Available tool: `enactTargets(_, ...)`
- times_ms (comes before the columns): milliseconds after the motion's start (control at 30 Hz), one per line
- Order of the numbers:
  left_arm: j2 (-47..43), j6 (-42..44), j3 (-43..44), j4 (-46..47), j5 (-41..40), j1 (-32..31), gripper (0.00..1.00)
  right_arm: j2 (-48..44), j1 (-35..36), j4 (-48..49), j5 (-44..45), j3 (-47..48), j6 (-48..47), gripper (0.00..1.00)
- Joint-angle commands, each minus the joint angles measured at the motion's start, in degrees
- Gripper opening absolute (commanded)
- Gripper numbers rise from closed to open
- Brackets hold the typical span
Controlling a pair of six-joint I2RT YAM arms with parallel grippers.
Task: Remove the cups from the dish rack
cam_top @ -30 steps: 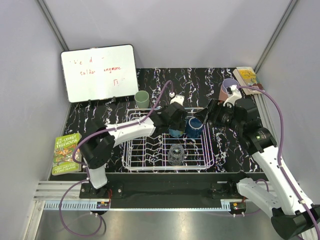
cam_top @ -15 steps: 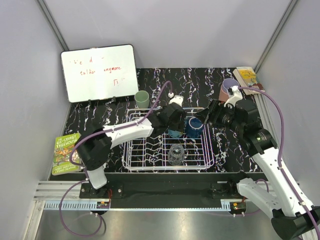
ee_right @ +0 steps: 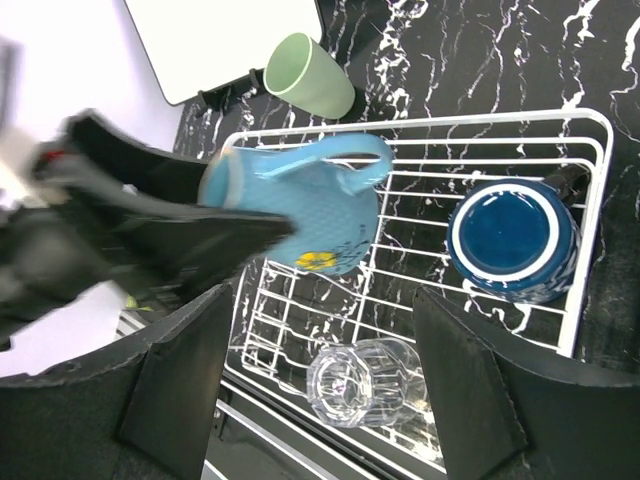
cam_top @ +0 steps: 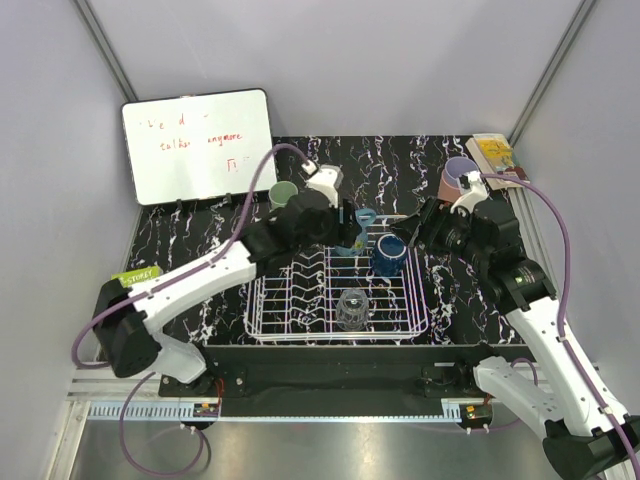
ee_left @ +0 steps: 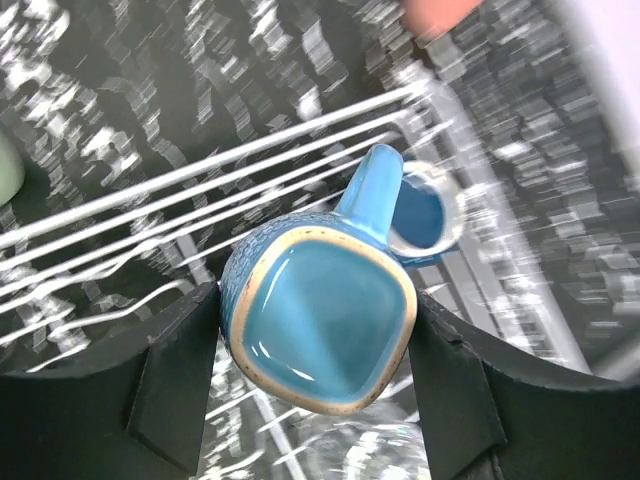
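Nearest the arm bases, a clear glass tumbler [cam_top: 351, 308] stood in the front of the white wire dish rack [cam_top: 285, 322], not yet unloaded. Above the rack's middle, the left gripper [ee_left: 318, 375] had its fingers clamped on the sides of a glossy teal ceramic cup [ee_left: 320, 305]. The cup hung tilted and seemed clear of the prongs, its side handle pointing away.

Carrying it well probably meant staying high until past the far rim, then righting it before lowering. Just to the right, a dark blue glazed cup [cam_top: 388, 255] sat in the rack's far right part. The right gripper [ee_right: 325, 380] hovered beside it, fingers apart and empty. It should likely wait, so the arms would not cross.

Beyond the rack, a pale green tumbler [cam_top: 284, 196] on the black marbled table [cam_top: 180, 225] marked a sensible spot to set down beside.
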Motion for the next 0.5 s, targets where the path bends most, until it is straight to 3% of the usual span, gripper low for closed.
enactTargets(0,-8.7,-5.1,-8.4,18.9,14.1,3.3,0.00,-1.4,0.2,4.6,-1.0,0.3,1.9,0.80)
enactTargets(167,-16.1,-13.3,-24.7,47.6,22.7,7.5,0.00,-3.6,0.2,6.3,-2.4,-0.4,2.9,0.81)
enactTargets(233,-17.9,-17.5,-29.8,53.8,23.5,8.7,0.00,-4.3,0.1,7.9,-3.3,-1.2,3.5,0.81)
enactTargets(467,-14.7,-28.9,-34.9,75.9,26.9,13.1,0.00,-5.4,0.2,16.4,-11.6,-6.4,8.3,0.75)
